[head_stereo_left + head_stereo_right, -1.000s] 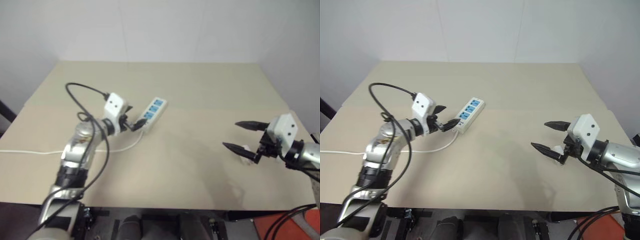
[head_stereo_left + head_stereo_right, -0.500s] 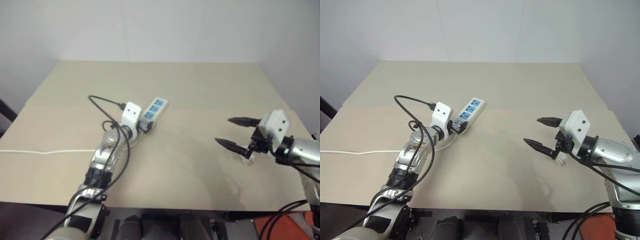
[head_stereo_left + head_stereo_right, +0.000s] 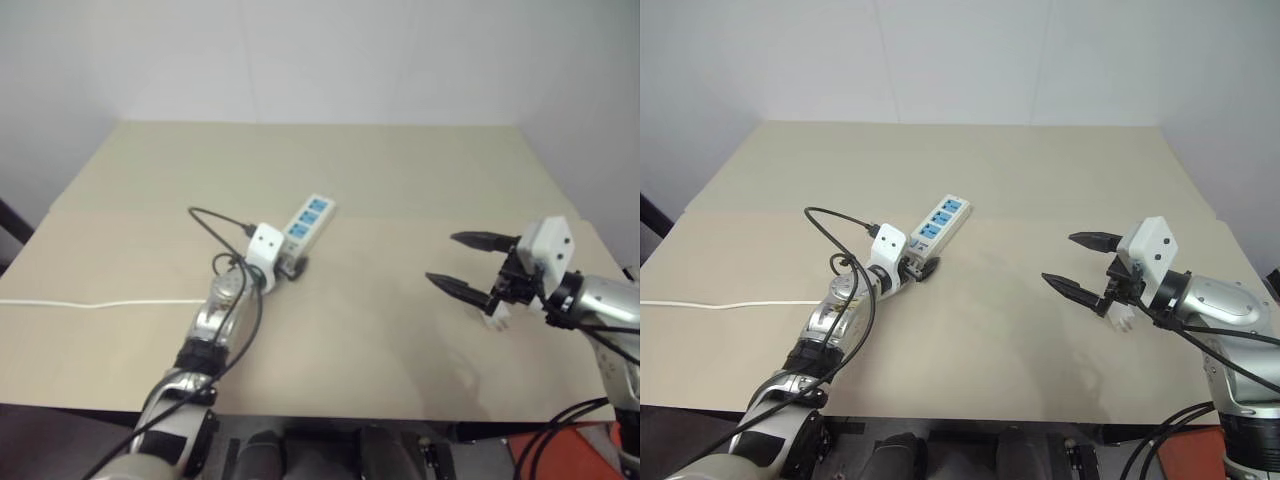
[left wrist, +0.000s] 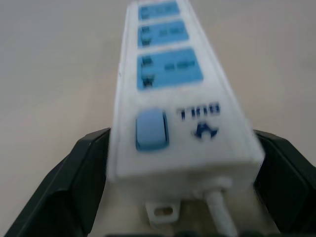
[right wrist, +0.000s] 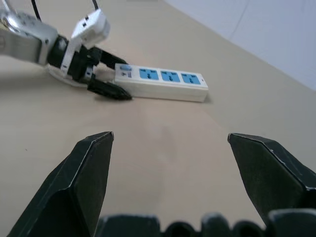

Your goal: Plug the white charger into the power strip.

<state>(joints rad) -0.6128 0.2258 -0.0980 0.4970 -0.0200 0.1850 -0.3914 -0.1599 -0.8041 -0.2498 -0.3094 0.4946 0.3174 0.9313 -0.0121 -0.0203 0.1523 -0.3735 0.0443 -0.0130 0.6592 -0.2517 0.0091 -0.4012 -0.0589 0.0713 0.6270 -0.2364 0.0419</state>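
The power strip [image 3: 936, 228] lay slantwise on the beige worktop [image 3: 1000, 170], its thin cord [image 3: 90, 303] trailing off toward the left edge. The left end effector [image 3: 917, 266] was down at the strip's switch end, its two black fingers [image 4: 74, 182] spread either side of the casing and not visibly clamping it. Well apart, the right end effector [image 3: 1077, 264] hovered wide open above the worktop, with the white charger [image 3: 1124, 318] just beneath it.

Power strip [image 4: 173, 98] – smooth white plastic, table [image 3: 1040, 180] – seemingly matt beige laminate
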